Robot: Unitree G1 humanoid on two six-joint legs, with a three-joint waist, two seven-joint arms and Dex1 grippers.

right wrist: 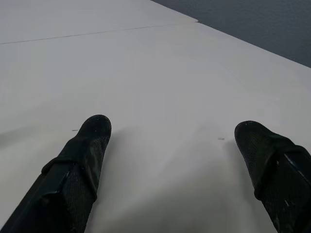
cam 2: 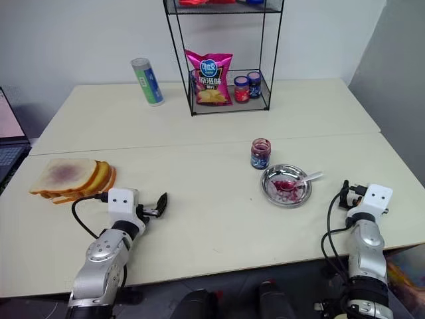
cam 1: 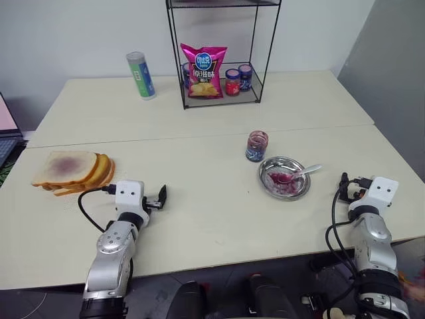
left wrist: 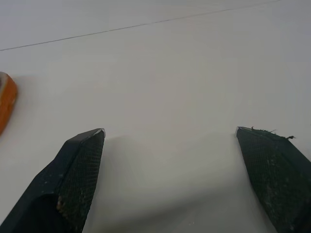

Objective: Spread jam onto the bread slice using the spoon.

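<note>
On the tabletop (cam 1: 199, 219) at the robot's left, the bread slice (cam 1: 65, 166) lies on top of a small stack of golden toasted slices (cam 1: 99, 174), already carrying a faint purplish stain in its middle, so some jam seems to have reached it, though the coat looks thin and further spreading may be wanted. Well apart, toward the right, the spoon (cam 1: 300, 173) rests in a round metal dish (cam 1: 284, 178) with its handle over the rim, and the jam (cam 1: 281, 183) sits as red smears in that dish. Both end effectors are empty with jaws spread wide: the left end effector (cam 1: 161, 198) near the bread stack, the right end effector (cam 1: 344, 188) beside the dish. Counted: one stained slice, one spoon, one dish, one open jar (cam 1: 256, 145) just behind the dish, three lidded jars (cam 1: 238, 80) and one crisp bag (cam 1: 203, 70) on the wire shelf (cam 1: 222, 96), one green can (cam 1: 141, 75).
</note>
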